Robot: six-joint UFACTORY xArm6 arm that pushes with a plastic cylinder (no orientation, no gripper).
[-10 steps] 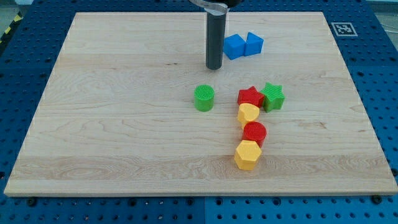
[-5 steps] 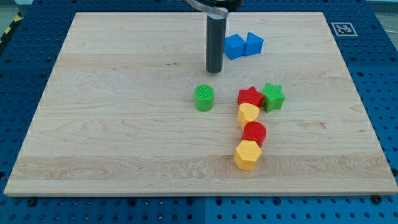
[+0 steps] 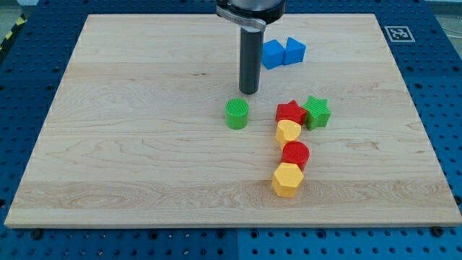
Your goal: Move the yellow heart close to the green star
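Sitting just below red star [image 3: 290, 112], yellow heart [image 3: 288, 133] touches it — green star [image 3: 317, 112] up and to view's right, red star partly between. Heart's pointing and long axis: cannot tell. Red cylinder [image 3: 295, 154], yellow hexagon [image 3: 286, 180] chain below. My tip [image 3: 249, 92] just above green cylinder [image 3: 237, 113], apart from heart. No jaws on rod — state cannot tell. Blue blocks [image 3: 282, 53] near table [image 3: 130, 159] top.

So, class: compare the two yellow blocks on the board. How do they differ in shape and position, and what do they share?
The yellow heart is lobed and smaller-looking; the yellow hexagon is flat-sided and bulkier. The heart sits just below the red star, near the green star; the hexagon lies nearest the view's bottom, below the red cylinder. Both are yellow, in one column, and apart from my tip.
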